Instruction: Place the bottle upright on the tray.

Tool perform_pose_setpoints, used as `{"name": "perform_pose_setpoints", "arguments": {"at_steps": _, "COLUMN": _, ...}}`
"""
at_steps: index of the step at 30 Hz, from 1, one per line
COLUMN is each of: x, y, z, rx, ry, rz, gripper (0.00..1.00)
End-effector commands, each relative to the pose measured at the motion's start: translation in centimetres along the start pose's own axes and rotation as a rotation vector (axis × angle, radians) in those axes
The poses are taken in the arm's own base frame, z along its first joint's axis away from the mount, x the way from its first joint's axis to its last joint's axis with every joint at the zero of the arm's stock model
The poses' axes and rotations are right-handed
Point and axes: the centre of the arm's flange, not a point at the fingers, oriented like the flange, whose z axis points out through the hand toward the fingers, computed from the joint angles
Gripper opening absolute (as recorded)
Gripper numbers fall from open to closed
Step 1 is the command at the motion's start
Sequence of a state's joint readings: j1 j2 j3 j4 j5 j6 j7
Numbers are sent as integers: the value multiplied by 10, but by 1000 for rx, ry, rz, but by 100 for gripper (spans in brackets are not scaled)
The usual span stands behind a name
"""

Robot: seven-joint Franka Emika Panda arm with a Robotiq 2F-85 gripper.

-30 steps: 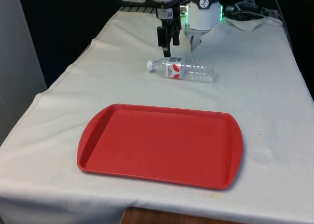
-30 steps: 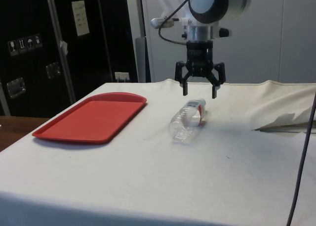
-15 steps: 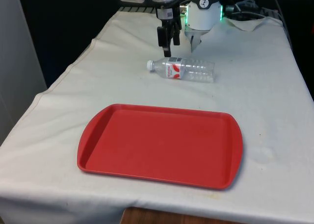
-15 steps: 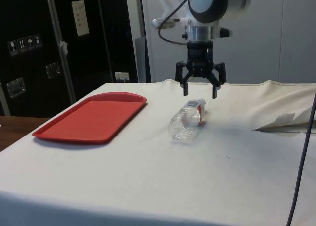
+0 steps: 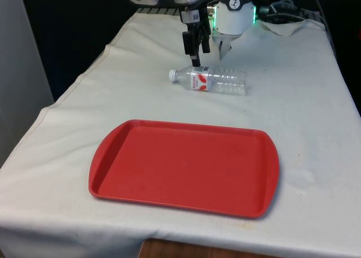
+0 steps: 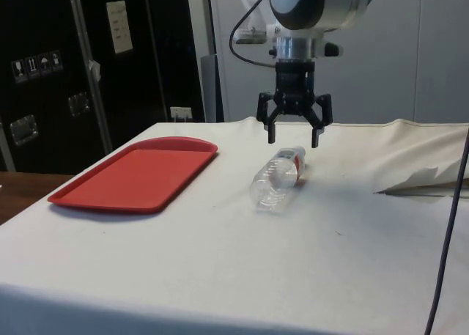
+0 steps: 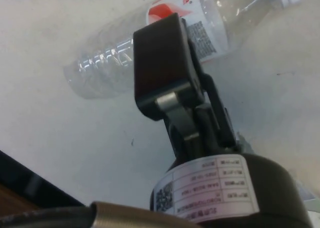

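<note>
Clear plastic bottle with red-and-white label [image 5: 210, 79], lying sideways at upper centre: best straddled squarely across the labelled middle by the black two-finger gripper [image 6: 292, 136], jaws spread wide above.

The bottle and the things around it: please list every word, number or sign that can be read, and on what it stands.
Bottle label, red and white: letters and fine print in the wrist view, too blurred to read.
Paper sheet on the dark cabinet: print too small to read.
Small symbol stickers on that cabinet: pictograms, not legible.
Tray: no text.
</note>
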State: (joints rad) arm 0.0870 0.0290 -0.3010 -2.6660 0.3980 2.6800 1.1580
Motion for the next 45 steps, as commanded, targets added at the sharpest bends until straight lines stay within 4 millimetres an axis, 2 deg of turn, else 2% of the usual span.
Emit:
{"name": "perform_pose_setpoints", "arguments": {"at_steps": 1, "x": -3, "y": -2, "z": -3, "rx": 11, "ry": -24, "rz": -3, "gripper": 100}}
{"name": "perform_pose_setpoints", "arguments": {"at_steps": 12, "x": -1, "y": -9, "z": 6, "rx": 3, "ry": -75, "rz": -9, "gripper": 100}}
{"name": "perform_pose_setpoints", "arguments": {"at_steps": 18, "x": 7, "y": -9, "z": 12, "rx": -8, "ry": -78, "rz": -8, "gripper": 100}}
{"name": "perform_pose_setpoints", "arguments": {"at_steps": 25, "x": 21, "y": -11, "z": 11, "rx": 2, "ry": -152, "rz": -20, "gripper": 100}}
{"name": "perform_pose_setpoints", "arguments": {"at_steps": 37, "x": 35, "y": -11, "z": 10, "rx": 9, "ry": -224, "rz": -27, "gripper": 100}}
{"name": "perform_pose_setpoints", "arguments": {"at_steps": 45, "x": 43, "y": -10, "z": 16, "rx": 8, "ry": -274, "rz": -28, "gripper": 100}}
